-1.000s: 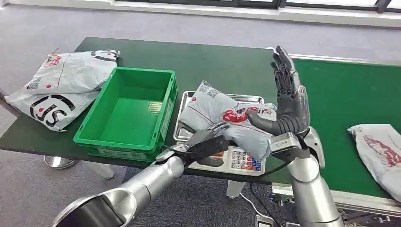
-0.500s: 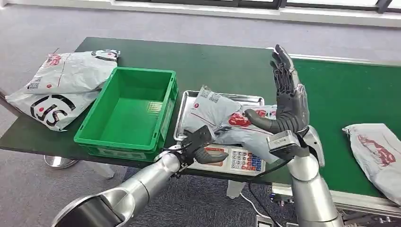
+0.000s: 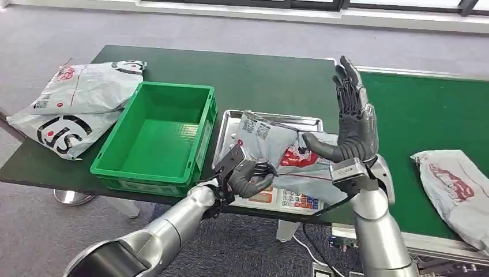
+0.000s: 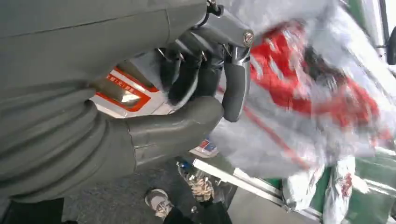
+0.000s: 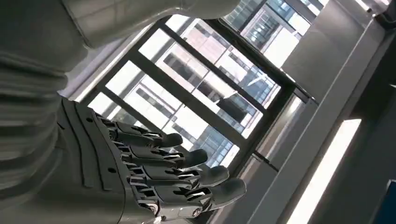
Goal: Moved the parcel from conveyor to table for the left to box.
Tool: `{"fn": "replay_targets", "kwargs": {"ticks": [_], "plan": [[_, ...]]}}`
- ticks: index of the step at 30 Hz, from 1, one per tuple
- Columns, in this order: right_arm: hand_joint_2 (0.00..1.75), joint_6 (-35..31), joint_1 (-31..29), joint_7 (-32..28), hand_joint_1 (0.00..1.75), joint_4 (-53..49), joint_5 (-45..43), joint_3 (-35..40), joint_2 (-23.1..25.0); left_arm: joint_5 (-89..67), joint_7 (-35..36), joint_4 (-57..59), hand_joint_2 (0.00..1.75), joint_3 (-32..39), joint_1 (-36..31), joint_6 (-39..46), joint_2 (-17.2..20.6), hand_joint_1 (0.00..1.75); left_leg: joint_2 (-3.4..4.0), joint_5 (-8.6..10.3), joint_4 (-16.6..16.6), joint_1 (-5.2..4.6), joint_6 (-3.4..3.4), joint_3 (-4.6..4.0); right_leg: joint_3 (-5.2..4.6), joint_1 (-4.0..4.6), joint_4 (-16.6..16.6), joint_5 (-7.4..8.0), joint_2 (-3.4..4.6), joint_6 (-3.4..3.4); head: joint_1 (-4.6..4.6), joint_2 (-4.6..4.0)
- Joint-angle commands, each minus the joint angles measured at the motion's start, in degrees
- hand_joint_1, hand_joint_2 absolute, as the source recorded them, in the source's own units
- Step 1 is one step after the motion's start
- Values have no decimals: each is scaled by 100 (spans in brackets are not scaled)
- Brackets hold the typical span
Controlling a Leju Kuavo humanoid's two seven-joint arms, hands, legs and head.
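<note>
The grey parcel (image 3: 277,151) with red print lies in the middle of the head view, slumped across a steel tray (image 3: 230,118) and spilling down over the keypad of a weighing scale (image 3: 294,199) at the table's near edge. So it already sits on the table, off the conveyor (image 3: 427,109) that fills the right side of the frame. The left hand (image 3: 247,173) sits at the parcel's lower left corner with its fingers curled in; the left wrist view shows thumb and fingers closing against the plastic film, so it appears to be clamped on the parcel's edge, probably to lift it towards the box. The right hand (image 3: 352,115) stands upright just right of the parcel, flat and spread, holding nothing, seemingly kept clear for the left arm. The green crate (image 3: 199,153), left of the tray, holds no parcels. Further parcels (image 3: 75,101) pile at upper left, and another parcel (image 3: 455,184) rests on the belt at right.
</note>
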Motion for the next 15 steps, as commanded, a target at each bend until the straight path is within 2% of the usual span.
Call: {"fn": "replay_targets", "kwargs": {"ticks": [1, 2, 4, 7, 9, 14, 15], "plan": [[175, 16, -237, 121, 0, 363, 58, -213, -18, 261, -621, 103, 175, 587, 59, 994, -44, 117, 12, -5, -6, 0, 1, 14, 11, 1, -8, 0, 16, -4, 0, 0], [175, -1, -224, 144, 0, 373, 82, -207, -24, 477, -883, 33, 175, 802, 67, 1085, -64, 0, 8, -4, -3, 2, 1, 10, 9, 2, -7, 0, 11, -3, 0, 0], [175, -2, -228, 144, 0, 403, 82, -185, -33, 650, -883, -454, 175, 909, 197, 1197, -39, 0, 5, -3, -5, 2, 1, 10, 9, 2, -8, 0, 8, -4, 0, 0], [175, -99, -276, 146, 0, 518, 55, -111, -78, 870, -883, -1476, 175, 803, 489, 1898, 29, 0, 8, -4, -5, 3, 1, 9, 7, 3, -9, 1, 12, -5, 0, 0], [175, -147, -294, 116, 0, 596, 25, -79, -109, 851, -883, -1702, 175, 662, 553, 2224, 70, 0, 5, -2, -1, -1, 1, 4, 0, -1, -2, 0, 9, -3, 0, 0], [175, -147, -294, 116, 0, 596, 25, -79, -109, 851, -883, -1702, 175, 662, 553, 2224, 70, 0, 12, -5, -4, 2, 1, 11, 8, 2, -7, 0, 16, -4, 0, 0], [175, -176, -302, 100, 0, 628, 10, -57, -122, 816, -883, -1839, 175, 538, 619, 2429, 108, 0, 8, -4, -2, -1, 1, 6, 3, -1, -3, -1, 10, -2, 0, 0]]}}
